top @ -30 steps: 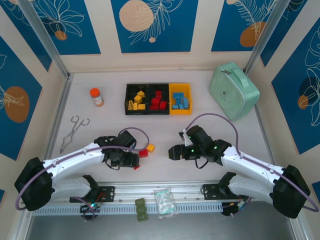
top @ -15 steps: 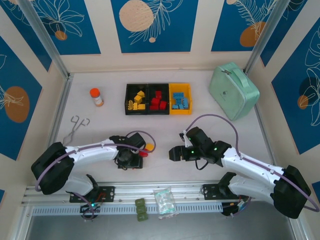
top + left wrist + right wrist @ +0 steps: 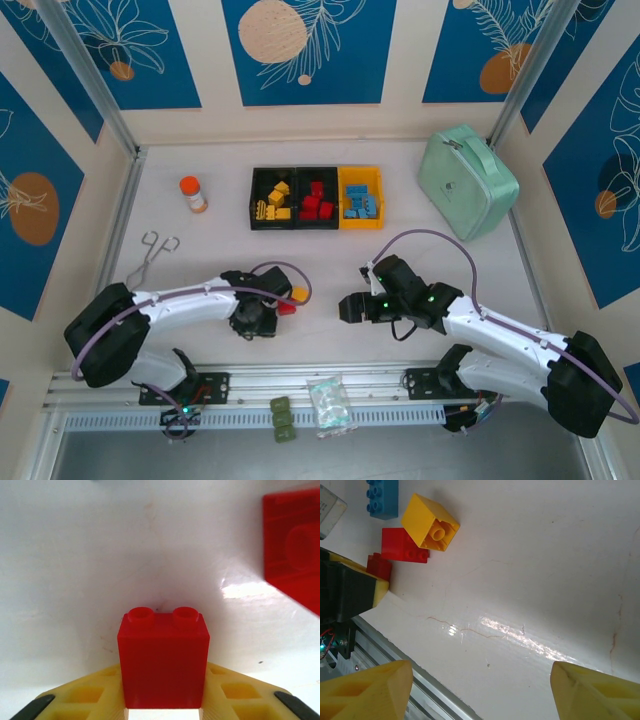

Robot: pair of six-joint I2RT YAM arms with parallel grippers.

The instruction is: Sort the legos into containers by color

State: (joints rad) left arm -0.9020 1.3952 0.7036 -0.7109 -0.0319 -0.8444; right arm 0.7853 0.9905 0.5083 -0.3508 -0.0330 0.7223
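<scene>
Open table (image 3: pixel 330 255) lies between the loose legos (image 3: pixel 299 294) and containers (image 3: pixel 316 198).

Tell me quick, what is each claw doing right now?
Left claw: closed on a red lego.
Right claw: open, holding nothing.

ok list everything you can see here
containers: three joined, two black, one yellow-orange, back centre
yellow legos: several, left black bin
red legos: several, middle black bin
blue legos: several, yellow-orange bin
loose red lego: one, front centre-left
loose yellow lego: one, beside it
loose blue lego: one, near those two
held red lego: one, front left
orange-capped bottle: one, back left
tongs: one, metal, left
case: one, mint green, back right
olive-green blocks: two, front rail
plastic bag: one, clear, front rail
left gripper: shut on held red lego
right gripper: open, empty, centre
</scene>
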